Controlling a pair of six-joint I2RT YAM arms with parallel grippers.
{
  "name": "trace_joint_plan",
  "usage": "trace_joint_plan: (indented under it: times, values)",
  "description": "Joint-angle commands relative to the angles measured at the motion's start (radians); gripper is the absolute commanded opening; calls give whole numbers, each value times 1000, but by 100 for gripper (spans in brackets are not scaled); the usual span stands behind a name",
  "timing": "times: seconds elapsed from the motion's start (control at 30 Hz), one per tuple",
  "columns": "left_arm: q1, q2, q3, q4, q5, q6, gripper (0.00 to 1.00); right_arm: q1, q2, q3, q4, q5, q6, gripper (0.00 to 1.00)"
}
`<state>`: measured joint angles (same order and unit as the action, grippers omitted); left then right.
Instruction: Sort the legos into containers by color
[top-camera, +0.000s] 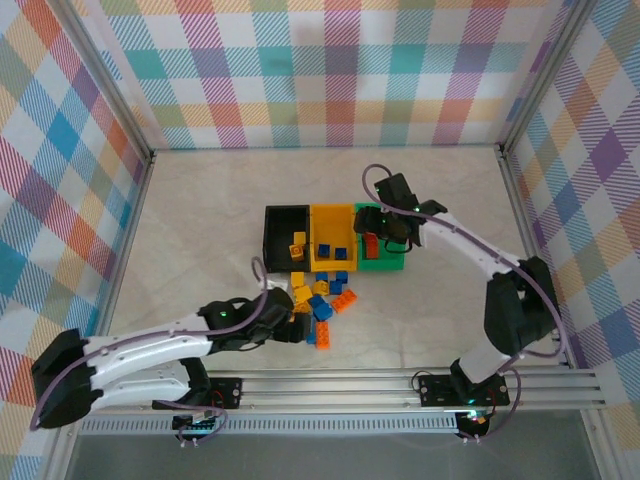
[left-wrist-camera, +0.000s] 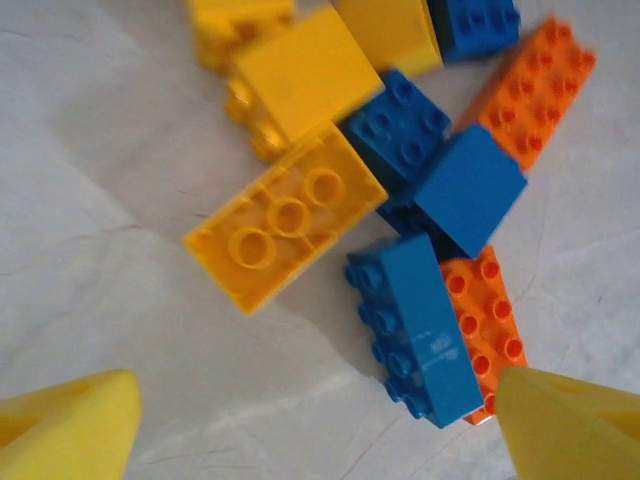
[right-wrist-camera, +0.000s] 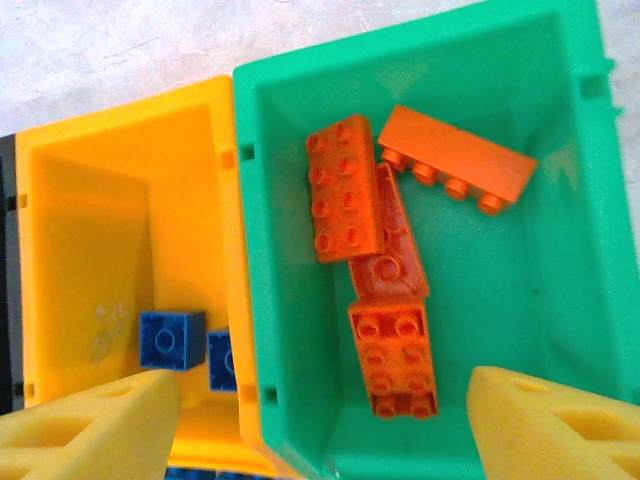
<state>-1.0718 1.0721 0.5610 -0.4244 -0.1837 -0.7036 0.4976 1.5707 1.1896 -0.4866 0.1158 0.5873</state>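
Left tool (left-wrist-camera: 320, 428) spread, empty | studded yellow, blue, orange legos (left-wrist-camera: 285, 225) heaped | right tool (right-wrist-camera: 320, 430) spread, empty over green bin (right-wrist-camera: 525, 285)

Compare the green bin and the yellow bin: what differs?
Colour: green bin versus yellow bin. Contents: the green bin holds four orange bricks, the yellow bin blue bricks. Position: the green bin ends the row, the yellow bin sits in the middle. Both are open-topped, alike in shape, walls touching.

3 bins, bricks sorted in all of them.
1 black bin (top-camera: 278, 225), 1 yellow bin (top-camera: 330, 225), 1 green bin (right-wrist-camera: 560, 300); 4 orange bricks (right-wrist-camera: 345, 190) in the green, 2 blue bricks (right-wrist-camera: 172, 340) in the yellow.
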Motion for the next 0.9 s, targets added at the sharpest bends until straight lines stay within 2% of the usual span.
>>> trace_joint_plan:
  times: [0.0, 0.17, 0.3, 0.37, 0.5, 0.67, 0.77, 0.87]
  values:
    - [-59, 108, 69, 91, 10, 10, 85, -1, -71, -54, 30, -18, 6, 76]
    - [-83, 247, 105, 114, 28, 16, 72, -2, -124, -89, 42, -26, 5, 76]
    - [-83, 309, 123, 103, 14, 20, 56, -1, -148, -99, 49, -33, 10, 76]
    - [-83, 310, 122, 96, 1, 22, 50, -1, -161, -105, 53, -33, 11, 76]
    - [-83, 318, 113, 90, 3, 27, 47, -1, -170, -108, 57, -34, 11, 76]
    - [-83, 327, 99, 80, 1, 21, 30, -1, -181, -117, 60, -30, 15, 77]
    - [-83, 286, 103, 39, -20, 15, 22, -1, -188, -123, 61, -30, 19, 77]
    - [-83, 202, 118, -23, -44, 8, 20, -2, -200, -135, 62, -36, 26, 76]
